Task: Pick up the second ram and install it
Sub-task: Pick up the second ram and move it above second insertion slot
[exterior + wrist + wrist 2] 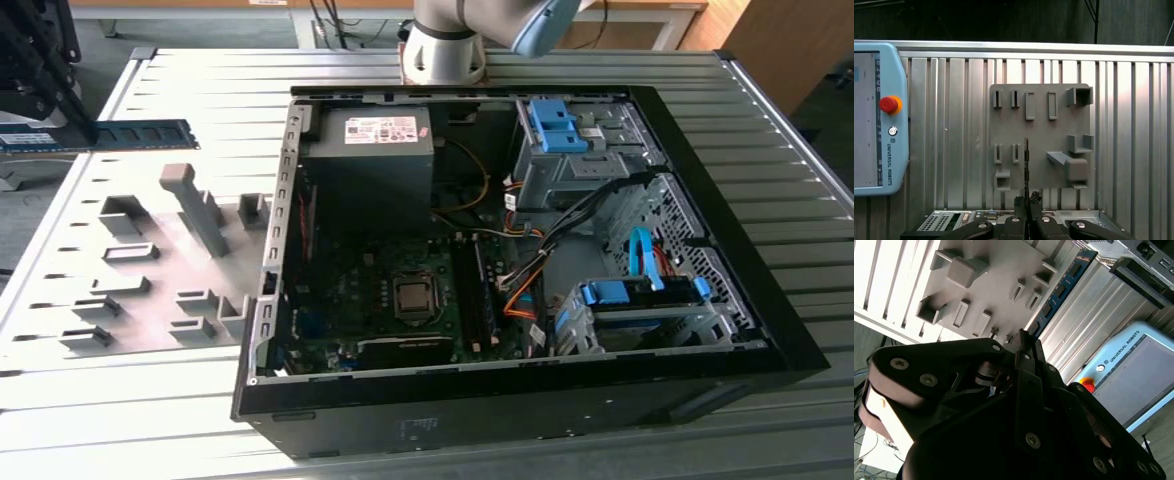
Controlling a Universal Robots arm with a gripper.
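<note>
From my remote station I saw the second ram point(139, 133) held off the counter point(134, 430). It was a thin blue-green stick lying roughly level near the exterior view's left edge, beyond the far side of the grey fixture plate point(147, 270). The pincer point(1026, 201) was clamped on it. In the first wrist view the stick showed edge-on as a dark thin line rising from between the closed fingertips point(1018, 201), with the fixture plate behind it. In the second wrist view I could make out its face with small dark chips, running out from the black pincer body.

The fixture plate lay flat on the ribbed metal counter, carrying several grey raised holders and brackets. To the exterior view's right of the plate sat the open computer case point(747, 300) on its side, well apart from the stick. Inside it I saw the motherboard point(360, 300) with long dark slots point(467, 290) just beside the processor socket point(411, 297). I also saw a grey power supply point(374, 150) and bright blue drive latches point(561, 125). In the first wrist view, a pale blue teach pendant point(874, 125) with a red button point(888, 104) rested on the counter beside the plate.
</note>
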